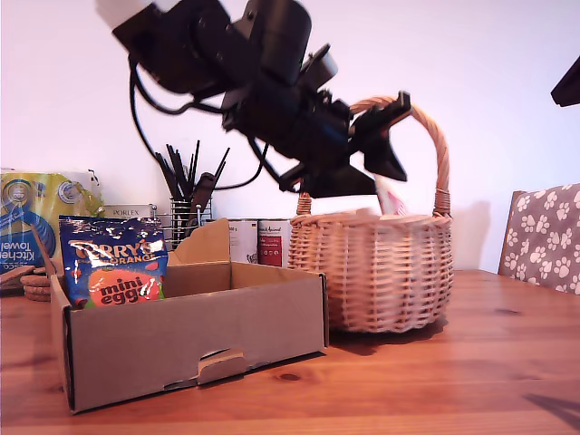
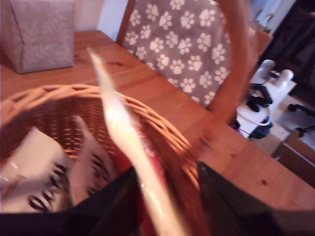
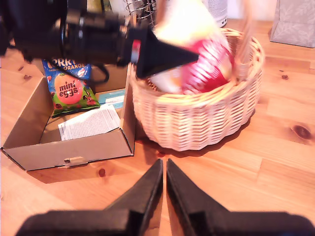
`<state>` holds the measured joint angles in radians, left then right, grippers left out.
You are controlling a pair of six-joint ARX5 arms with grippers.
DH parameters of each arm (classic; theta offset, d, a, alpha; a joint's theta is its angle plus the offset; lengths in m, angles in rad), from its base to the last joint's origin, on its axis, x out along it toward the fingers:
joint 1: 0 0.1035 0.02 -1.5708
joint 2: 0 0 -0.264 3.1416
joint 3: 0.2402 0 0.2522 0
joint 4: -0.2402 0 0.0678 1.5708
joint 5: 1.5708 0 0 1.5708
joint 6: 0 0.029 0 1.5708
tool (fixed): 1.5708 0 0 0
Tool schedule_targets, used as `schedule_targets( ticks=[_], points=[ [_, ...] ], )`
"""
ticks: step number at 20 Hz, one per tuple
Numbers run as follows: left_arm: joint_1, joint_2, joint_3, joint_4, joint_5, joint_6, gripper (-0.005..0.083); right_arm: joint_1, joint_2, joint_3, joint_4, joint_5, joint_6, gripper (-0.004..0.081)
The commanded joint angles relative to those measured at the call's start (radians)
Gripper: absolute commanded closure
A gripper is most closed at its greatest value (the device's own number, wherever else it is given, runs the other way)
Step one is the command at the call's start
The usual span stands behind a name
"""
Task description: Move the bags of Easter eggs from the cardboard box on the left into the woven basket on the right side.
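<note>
First gripper over woven basket, jaws pinching red-and-white bag by its edge; light, crinkly, slippery. Second gripper jaws closed, empty

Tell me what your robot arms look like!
Both are black. My first gripper has flat, pointy black fingers on a chunky black arm, with black cables looping off it. My second gripper has two long black fingers shaped like narrow wedges. I see no writing on either.
</note>
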<state>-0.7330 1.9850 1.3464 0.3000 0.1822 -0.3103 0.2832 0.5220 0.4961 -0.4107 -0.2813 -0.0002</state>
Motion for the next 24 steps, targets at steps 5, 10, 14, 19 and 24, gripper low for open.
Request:
schedule_targets(
  ticks=[5,10,14,19,24],
  points=[
    [0.013,-0.028,0.055,-0.15,-0.056,0.135,0.037,0.005,0.005,0.017,0.009,-0.008,0.004,0.0783],
    [0.026,-0.171,0.055,-0.306,-0.051,0.19,0.0454,0.005,0.005,0.017,0.009,-0.008,0.004,0.0783],
    [0.039,-0.274,0.054,-0.526,-0.034,0.232,0.0684,0.004,0.005,0.017,0.009,-0.008,0.004,0.0783],
    [0.108,-0.342,0.003,-0.629,-0.019,0.312,0.0794,0.004,0.005,0.017,0.009,-0.008,0.003,0.0783],
    [0.244,-0.483,-0.282,-0.488,0.074,0.365,0.0794,0.005,0.005,0.017,0.011,-0.036,0.003,0.0783]
  ],
)
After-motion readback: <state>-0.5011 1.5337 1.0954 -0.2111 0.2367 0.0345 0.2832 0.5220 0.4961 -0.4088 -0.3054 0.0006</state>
